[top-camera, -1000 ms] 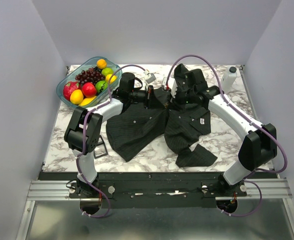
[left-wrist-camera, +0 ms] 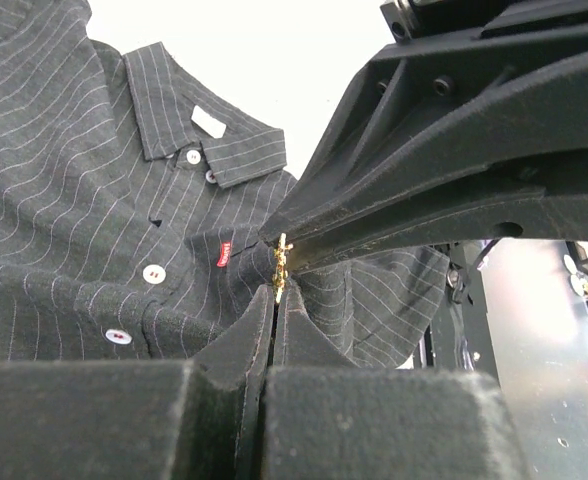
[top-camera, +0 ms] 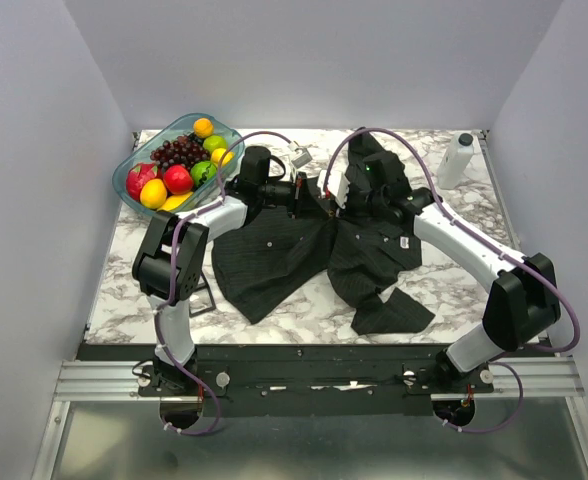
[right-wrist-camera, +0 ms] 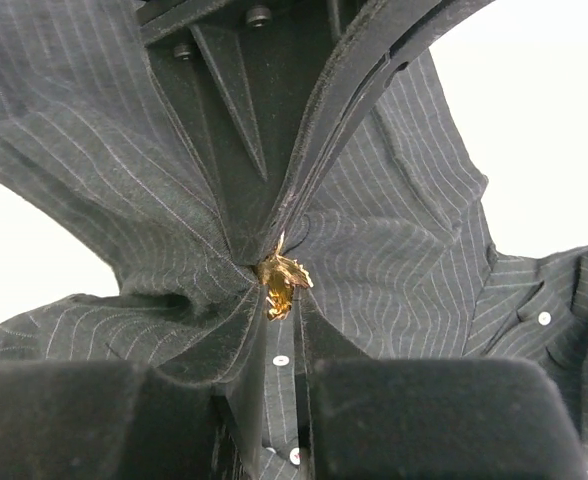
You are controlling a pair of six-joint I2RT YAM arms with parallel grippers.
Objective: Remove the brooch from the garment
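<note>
Closest in, my left fingers [left-wrist-camera: 272, 315] are pressed together on a little tent of cloth, and the brooch [left-wrist-camera: 281, 270] sits right at their tips. It's a tiny gold thing, standing up off the fabric. My right fingers [left-wrist-camera: 296, 232] come in from the other side and meet it nose to nose. From the right wrist view there's only a sliver of gap between them, and the brooch's end looks nipped in it, though I can't swear how firm that bite is.

So my read: the reaching and gripping is done, the actual pulling apart isn't. The cloth is bunched up to the pin from both sides, so I'd say it's not free of the garment [left-wrist-camera: 94, 250] yet.

Further out, the rest of the shirt lies spread on the desk [top-camera: 124, 290], its middle lifted between the two arms. A fruit bowl [top-camera: 179, 165] and a white bottle [top-camera: 456, 158] sit at the far corners, well apart from all this.
</note>
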